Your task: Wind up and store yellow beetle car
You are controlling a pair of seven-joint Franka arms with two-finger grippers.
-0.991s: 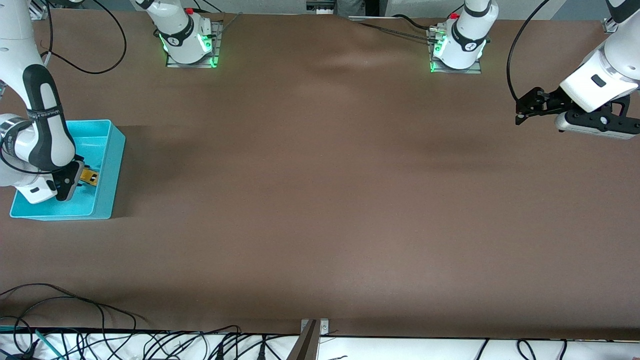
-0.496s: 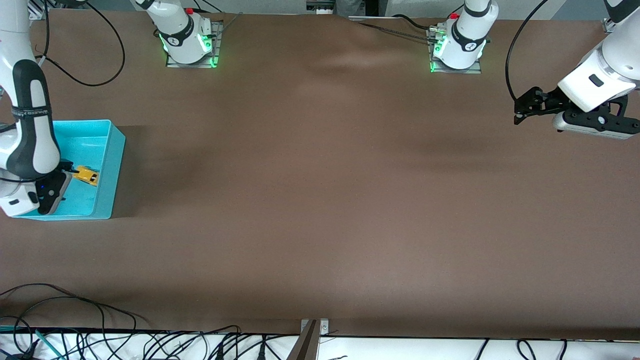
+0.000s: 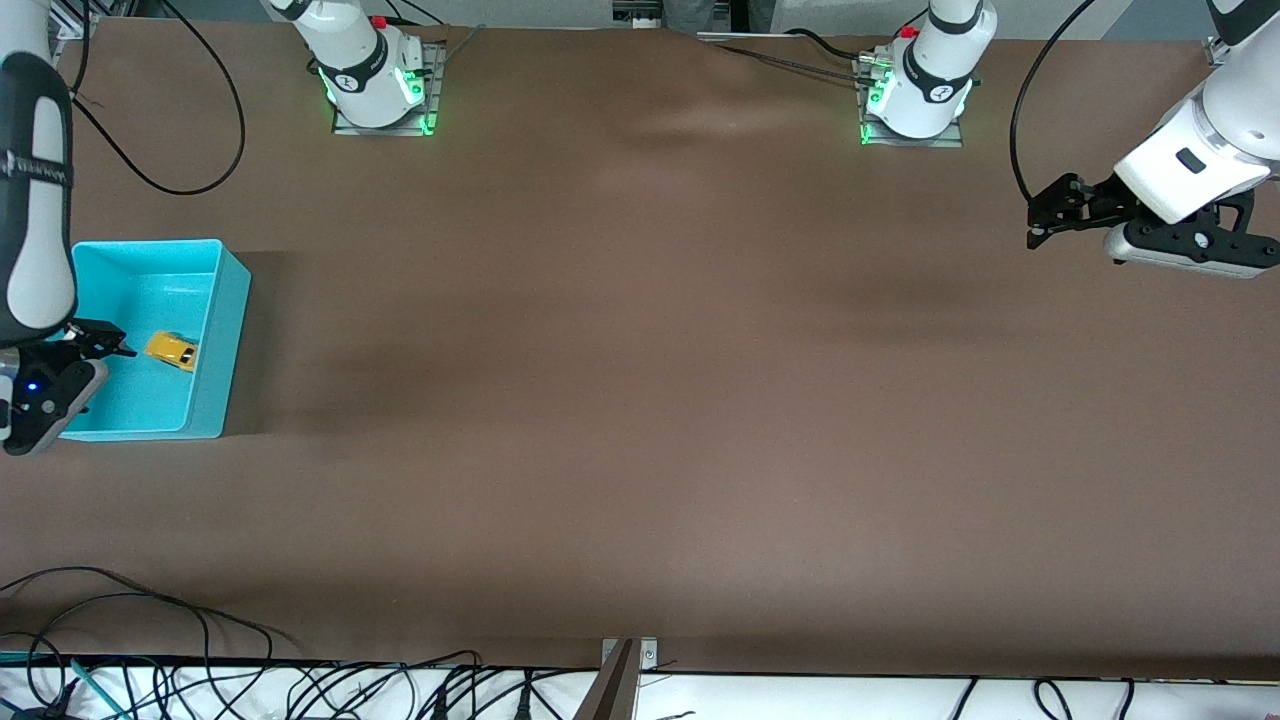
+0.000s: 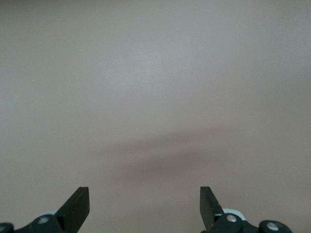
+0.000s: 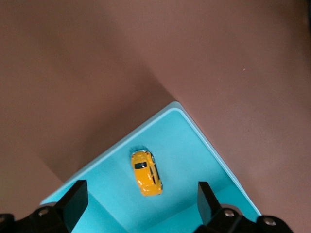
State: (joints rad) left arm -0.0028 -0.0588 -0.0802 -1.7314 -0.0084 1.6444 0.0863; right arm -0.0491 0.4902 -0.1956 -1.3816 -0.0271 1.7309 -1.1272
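Note:
The yellow beetle car (image 3: 171, 350) lies on the floor of the turquoise bin (image 3: 226, 330) at the right arm's end of the table. It also shows in the right wrist view (image 5: 146, 173), inside the bin (image 5: 194, 136). My right gripper (image 3: 92, 338) hangs above the bin, open and empty, well above the car; in its wrist view (image 5: 141, 200) the car lies between the spread fingers far below. My left gripper (image 3: 1045, 215) is open and empty in the air over the bare table at the left arm's end; its wrist view (image 4: 145, 204) shows only brown table.
The brown table (image 3: 640, 400) stretches between the two arms. Both arm bases (image 3: 375, 70) (image 3: 915, 85) stand along the edge farthest from the front camera. Loose cables (image 3: 150, 640) lie along the edge nearest that camera.
My right gripper has let go of the car, left it in the bin and risen up and away from it. The left arm has barely moved.

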